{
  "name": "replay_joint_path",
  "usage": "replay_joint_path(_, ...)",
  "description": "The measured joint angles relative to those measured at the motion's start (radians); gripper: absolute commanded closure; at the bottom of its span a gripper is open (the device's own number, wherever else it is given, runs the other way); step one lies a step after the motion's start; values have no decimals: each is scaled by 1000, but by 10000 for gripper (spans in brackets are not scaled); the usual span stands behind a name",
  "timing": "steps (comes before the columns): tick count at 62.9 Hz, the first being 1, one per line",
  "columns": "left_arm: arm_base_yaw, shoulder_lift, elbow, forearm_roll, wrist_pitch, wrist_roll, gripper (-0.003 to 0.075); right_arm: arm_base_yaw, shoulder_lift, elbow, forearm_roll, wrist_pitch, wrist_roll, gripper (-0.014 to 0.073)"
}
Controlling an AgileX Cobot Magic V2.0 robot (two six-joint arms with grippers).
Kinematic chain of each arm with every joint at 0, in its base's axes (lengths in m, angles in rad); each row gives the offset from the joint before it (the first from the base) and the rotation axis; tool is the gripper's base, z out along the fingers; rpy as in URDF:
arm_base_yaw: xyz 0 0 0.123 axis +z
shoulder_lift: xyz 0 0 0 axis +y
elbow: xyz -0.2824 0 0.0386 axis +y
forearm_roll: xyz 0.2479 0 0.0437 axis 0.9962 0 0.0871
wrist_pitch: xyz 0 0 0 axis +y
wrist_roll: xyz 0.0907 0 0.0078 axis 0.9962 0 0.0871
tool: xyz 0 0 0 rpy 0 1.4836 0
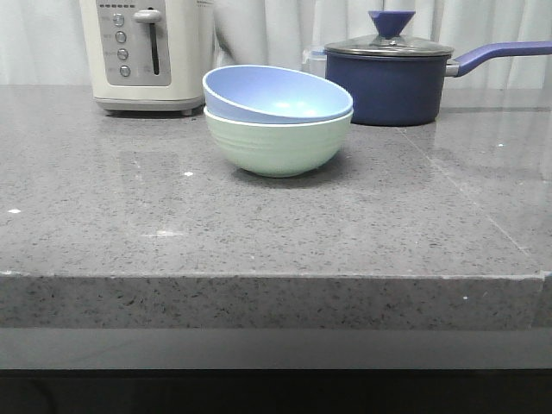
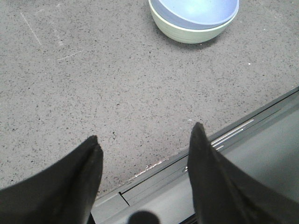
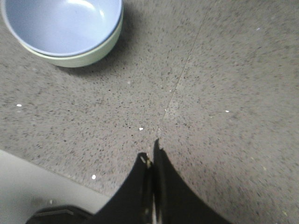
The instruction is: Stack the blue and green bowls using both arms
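Observation:
The blue bowl (image 1: 276, 93) sits tilted inside the green bowl (image 1: 278, 145) on the grey counter, in front of the saucepan. The stack also shows in the left wrist view, blue bowl (image 2: 196, 11) in green bowl (image 2: 187, 33), and in the right wrist view, blue bowl (image 3: 60, 25) in green bowl (image 3: 88, 55). My left gripper (image 2: 145, 140) is open and empty over the counter's front edge, well back from the bowls. My right gripper (image 3: 152, 151) is shut with nothing in it, over the counter near its front edge. Neither arm shows in the front view.
A white toaster (image 1: 147, 53) stands at the back left. A dark navy saucepan (image 1: 392, 82) with a glass lid stands behind the bowls at the right, its handle pointing right. The counter's front edge (image 1: 276, 276) runs across the view.

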Motion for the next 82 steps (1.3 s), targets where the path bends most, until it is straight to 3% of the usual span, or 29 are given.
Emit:
replay_joint_path(21,0,0,2,0,-4,0,321,0,-385,170,-6,31,6,648)
replay_joint_path(25,0,0,2,0,-4,0,387,0,-418,188,-19,35,6,648)
replay_joint_path(36,0,0,2,0,-4,0,737,0,-445,208,-34,37,6,648)
replay_joint_path(70,0,0,2,0,-6,0,740,0,-445,210,-36,41,8,648)
replay_joint_path(82,48,-91,106,75,-172,41,740,0,-445,211,-38,41,8,648)
